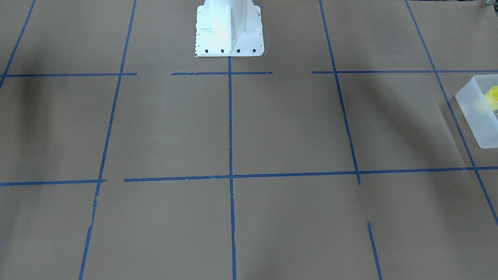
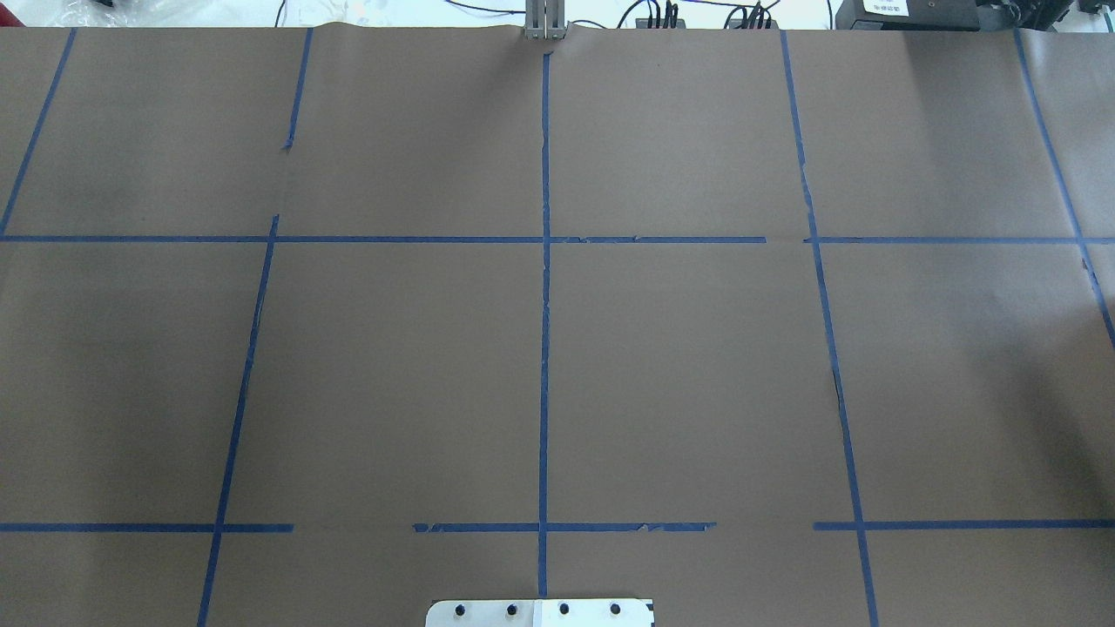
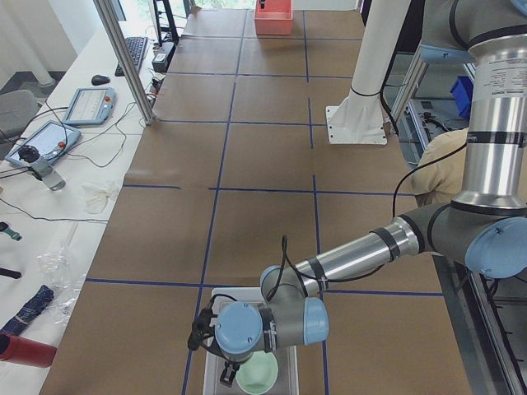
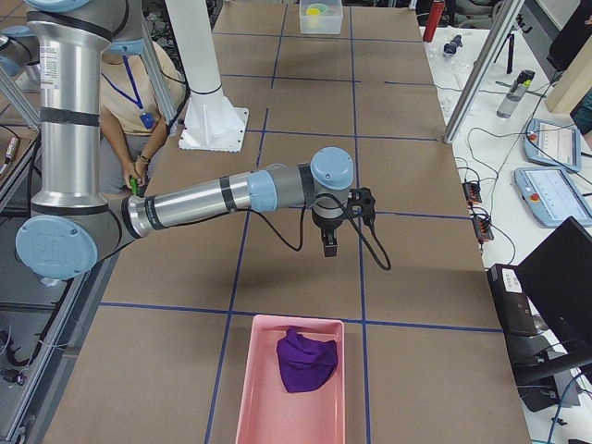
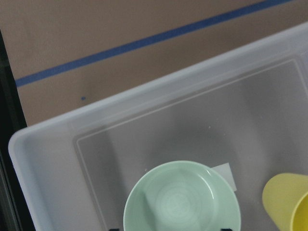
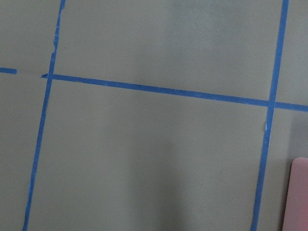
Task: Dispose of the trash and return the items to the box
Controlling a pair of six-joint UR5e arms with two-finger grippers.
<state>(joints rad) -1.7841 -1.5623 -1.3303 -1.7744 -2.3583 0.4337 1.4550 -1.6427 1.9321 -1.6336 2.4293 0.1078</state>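
My left gripper hovers over the mint-green bowl in the frosted bin; grip state open. Retracting would leave the bowl in place.

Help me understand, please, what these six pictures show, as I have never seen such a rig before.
These are two robot arms working at a table covered in brown paper with blue tape lines. Two pictures look down on the table, one from behind the robot and one from across it. Two look along it from its ends, and two come from cameras on the wrists. The left gripper hangs over a frosted bin that holds a mint-green bowl and a yellow cup. It is not gripping the bowl. The right gripper hangs above the paper with nothing showing in it, not far from a pink tray with a purple cloth inside.
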